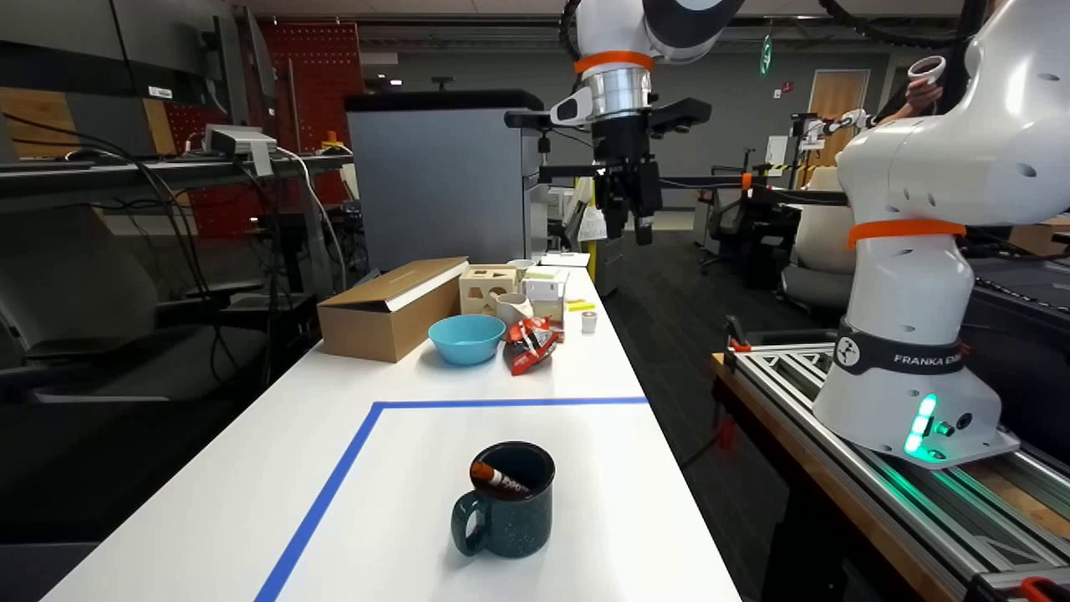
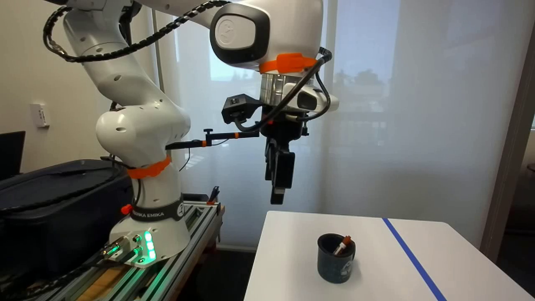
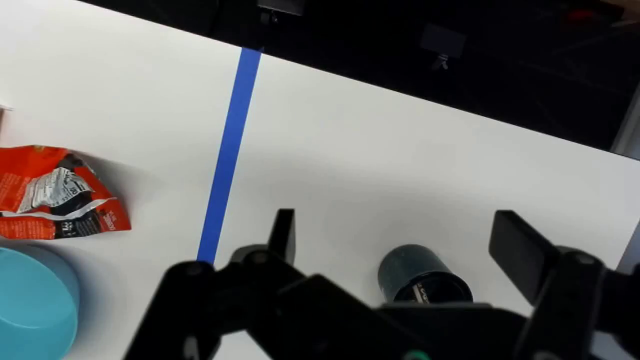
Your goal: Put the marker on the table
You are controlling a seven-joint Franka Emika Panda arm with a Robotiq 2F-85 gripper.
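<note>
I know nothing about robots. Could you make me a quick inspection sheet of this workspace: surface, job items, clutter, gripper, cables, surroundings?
Surface: white table, marked with blue tape.
Marker: leaning inside the mug, not yet on the table.
Mug: upright, within the taped area.
Clutter: box, bowl, red packet, cube and more, outside the tape.
Gripper: open, held high, not touching the mug; nothing seen in its grasp.
Cables: black cable looped along the arm; white cord hanging in the background.
Surroundings: grey cabinet, office chairs; part of a person behind.

Smooth table, speckled enamel-like mug, matt cardboard box, crinkled glossy packet.
</note>
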